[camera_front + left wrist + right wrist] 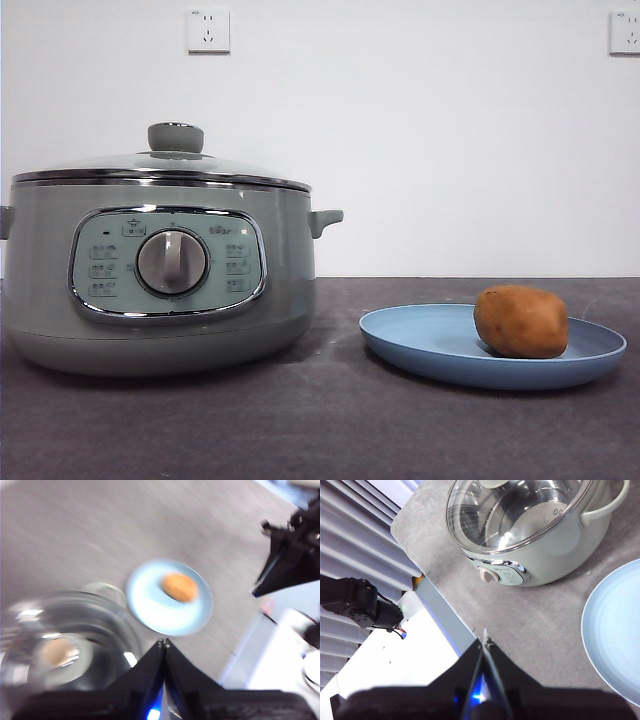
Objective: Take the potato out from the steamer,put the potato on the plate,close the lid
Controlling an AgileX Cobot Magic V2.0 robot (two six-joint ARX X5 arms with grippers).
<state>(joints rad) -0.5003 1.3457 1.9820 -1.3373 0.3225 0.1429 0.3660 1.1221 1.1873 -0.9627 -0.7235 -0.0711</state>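
The sage-green steamer (165, 270) stands at the left of the front view with the glass lid (160, 165) resting on its rim, knob up. To its right lies the light-blue plate (420, 340), and the orange-brown potato (521, 321) sits on it toward the right side. My left gripper (164, 642) is shut and empty, high above the lid (65, 645) and the plate (150, 605) with the potato (180, 587). My right gripper (485, 641) is also shut and empty, raised over the table in front of the steamer (540, 535) and beside the plate (615, 630).
A white wall with two sockets (208, 30) stands behind the dark grey table (320, 420). The table's white edge and a black arm base (360, 605) lie off to one side in the right wrist view. Neither arm shows in the front view.
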